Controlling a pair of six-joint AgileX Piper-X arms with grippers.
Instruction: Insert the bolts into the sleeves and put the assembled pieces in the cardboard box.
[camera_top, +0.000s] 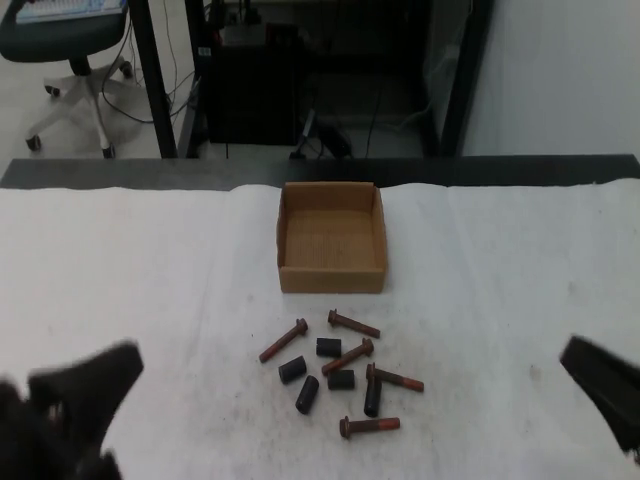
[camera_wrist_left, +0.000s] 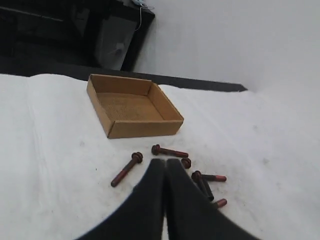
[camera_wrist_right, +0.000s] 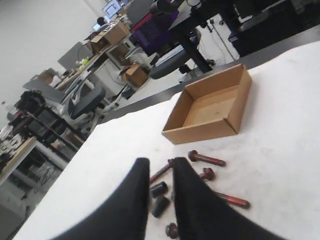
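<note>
Seen from the high view: box (camera_top: 331, 240) standing open-topped at the middle of the back edge of the white-covered surface (camera_top: 140, 280), its bare cardboard floor showing. Counted five reddish bolts (camera_top: 353, 323) and five dark sleeves (camera_top: 307, 394), all lying loose on the surface in one cluster at 6 o'clock of the box, near it but not touching it. Placed the bolts at 10, 12, 3 and 6 o'clock of the cluster, with one more across its middle. Placed the sleeves mostly inside that ring, each lying on its side. Noted one sleeve right against the head of the 3 o'clock bolt; cannot tell whether touching. Saw no bolt seated in a sleeve. Found the left claw (camera_wrist_left: 163, 162) closed, fingers pressed together with nothing between them. Located it at 8 o'clock of the box in the high view, well apart from the cluster and pointing toward it. Found the right claw (camera_wrist_right: 161, 165) parted by a narrow gap and gripping nothing. Located it at 4 o'clock of the box in the high view, also well apart from the cluster and aimed at it.
</note>
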